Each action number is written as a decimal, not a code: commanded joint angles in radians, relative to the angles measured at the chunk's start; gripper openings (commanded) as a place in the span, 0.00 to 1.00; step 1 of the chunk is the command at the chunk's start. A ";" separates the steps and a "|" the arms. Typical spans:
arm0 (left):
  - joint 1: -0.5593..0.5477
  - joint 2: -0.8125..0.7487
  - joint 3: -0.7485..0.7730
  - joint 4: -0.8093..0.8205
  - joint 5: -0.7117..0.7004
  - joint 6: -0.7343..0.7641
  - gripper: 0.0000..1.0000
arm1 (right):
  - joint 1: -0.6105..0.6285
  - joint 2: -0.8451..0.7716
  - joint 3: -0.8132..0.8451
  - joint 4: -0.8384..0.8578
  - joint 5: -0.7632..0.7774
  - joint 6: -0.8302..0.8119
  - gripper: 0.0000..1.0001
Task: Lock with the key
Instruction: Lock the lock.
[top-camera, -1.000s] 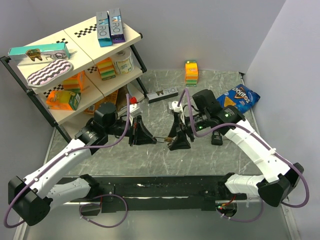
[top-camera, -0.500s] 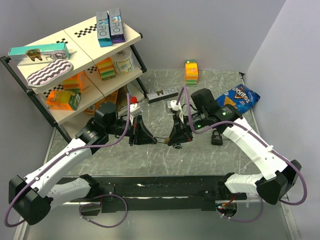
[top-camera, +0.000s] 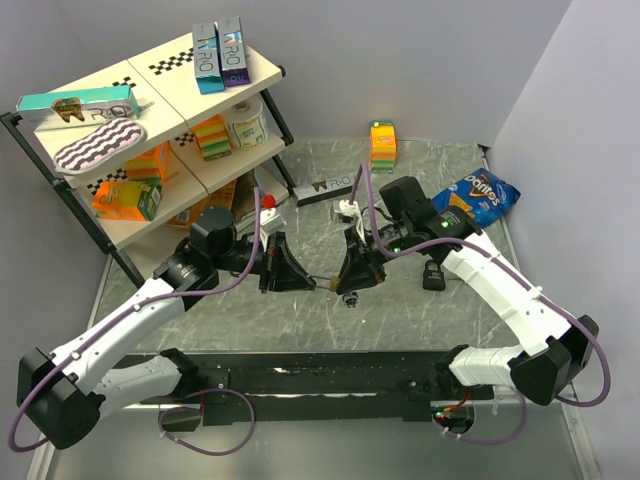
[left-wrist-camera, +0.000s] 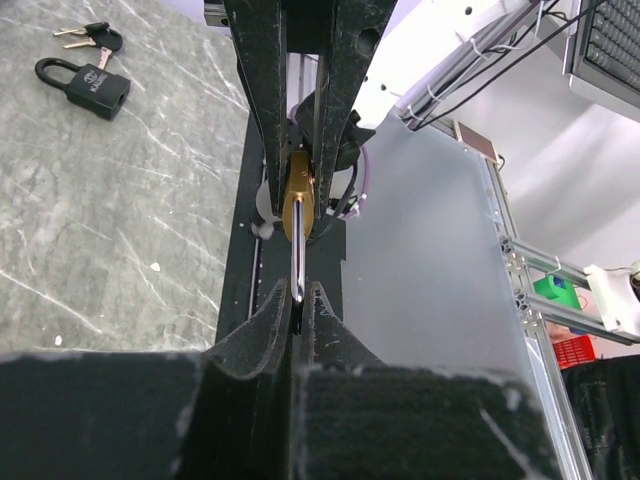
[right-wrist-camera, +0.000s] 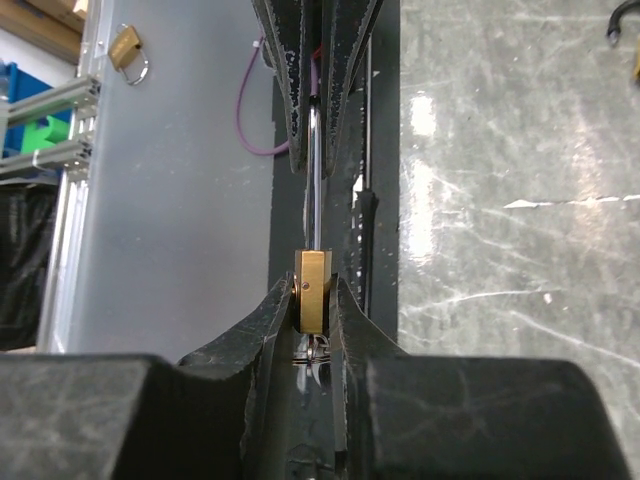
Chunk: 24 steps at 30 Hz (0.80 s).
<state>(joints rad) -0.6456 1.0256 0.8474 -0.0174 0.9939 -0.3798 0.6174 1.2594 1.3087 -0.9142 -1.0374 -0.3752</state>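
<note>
My left end effector (top-camera: 300, 276) and right end effector (top-camera: 352, 276) meet above the table (top-camera: 400, 330), with the lock (top-camera: 331, 283) between them and the key (top-camera: 348, 299) dangling beneath. Left wrist: fingers pressed together on the shackle (left-wrist-camera: 297, 250). Right wrist: fingers pinch the brass body. I judge we're closing it; next I'd seat the shackle, then turn the key.
</note>
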 joint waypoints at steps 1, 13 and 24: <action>-0.069 0.027 -0.014 0.180 -0.009 -0.066 0.01 | 0.034 0.011 0.029 0.219 -0.075 0.048 0.00; -0.111 0.045 -0.050 0.269 -0.031 -0.103 0.01 | 0.050 0.043 0.015 0.273 -0.168 0.121 0.00; 0.055 -0.054 -0.051 0.020 0.032 0.068 0.01 | -0.111 0.009 0.012 0.060 -0.053 0.009 0.55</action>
<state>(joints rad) -0.6548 1.0206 0.7891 0.0429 0.9974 -0.3985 0.5880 1.2869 1.3018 -0.8661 -1.0851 -0.2981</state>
